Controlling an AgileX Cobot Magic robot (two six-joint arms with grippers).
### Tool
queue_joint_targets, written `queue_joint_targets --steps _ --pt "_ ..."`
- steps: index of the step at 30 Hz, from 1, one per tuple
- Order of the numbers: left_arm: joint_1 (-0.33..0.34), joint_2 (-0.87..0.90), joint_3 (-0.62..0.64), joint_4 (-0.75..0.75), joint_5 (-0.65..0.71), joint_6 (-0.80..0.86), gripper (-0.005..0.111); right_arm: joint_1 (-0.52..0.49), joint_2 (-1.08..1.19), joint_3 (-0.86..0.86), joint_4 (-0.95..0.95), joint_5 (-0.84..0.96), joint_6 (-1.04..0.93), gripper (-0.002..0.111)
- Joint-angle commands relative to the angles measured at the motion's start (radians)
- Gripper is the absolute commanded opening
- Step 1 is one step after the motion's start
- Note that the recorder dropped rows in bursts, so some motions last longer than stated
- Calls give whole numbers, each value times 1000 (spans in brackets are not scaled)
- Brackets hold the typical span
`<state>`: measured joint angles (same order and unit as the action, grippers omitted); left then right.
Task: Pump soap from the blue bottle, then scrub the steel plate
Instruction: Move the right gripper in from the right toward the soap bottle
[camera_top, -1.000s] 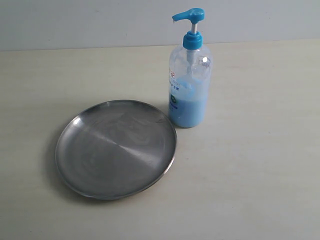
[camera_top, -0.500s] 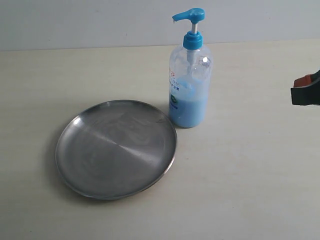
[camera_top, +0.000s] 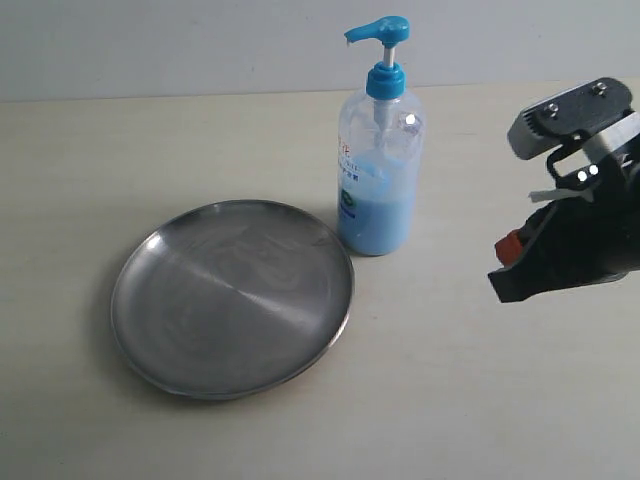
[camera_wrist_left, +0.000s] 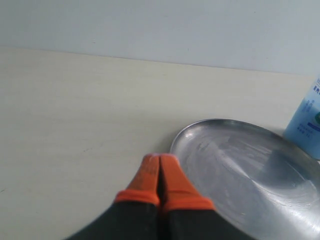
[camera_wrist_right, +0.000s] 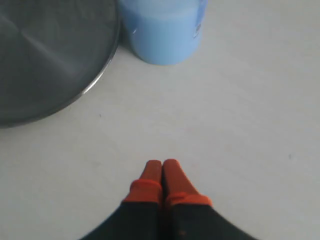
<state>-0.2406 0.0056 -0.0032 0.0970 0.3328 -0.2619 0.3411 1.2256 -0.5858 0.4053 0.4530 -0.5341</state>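
Note:
The steel plate (camera_top: 232, 297) lies flat on the pale table, left of centre, with faint swirl marks on it. Right behind its far-right rim stands the blue bottle (camera_top: 380, 190), upright, its blue pump head (camera_top: 380, 30) raised. Pale blue soap (camera_top: 372, 215) fills its lower half. My right gripper (camera_top: 508, 262) hovers to the right of the bottle, apart from it, shut and empty. In the right wrist view its tips (camera_wrist_right: 162, 164) face the bottle's base (camera_wrist_right: 162, 35) and the plate (camera_wrist_right: 45, 60). My left gripper (camera_wrist_left: 159, 159) is shut and empty beside the plate's rim (camera_wrist_left: 200, 131); the bottle (camera_wrist_left: 307, 125) shows at the edge.
The pale table (camera_top: 480, 400) stretches out on all sides of the plate and bottle. A plain light wall (camera_top: 200, 40) runs along its far edge.
My right gripper has come in from the right edge of the exterior view and moved left toward the bottle, with more of the arm showing. Plate and bottle have not moved.

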Motion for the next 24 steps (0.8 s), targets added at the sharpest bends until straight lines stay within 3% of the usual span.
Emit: queue_joint_targets --steps 1,13,24 --pt "1 -6 3 1 -7 1 0 50 49 -10 -108 -33 107 0" --pt "1 -6 3 1 -7 1 0 77 104 -10 -110 -183 205 0" --pt "1 -6 3 1 -7 1 0 77 144 31 -99 -453 205 0"
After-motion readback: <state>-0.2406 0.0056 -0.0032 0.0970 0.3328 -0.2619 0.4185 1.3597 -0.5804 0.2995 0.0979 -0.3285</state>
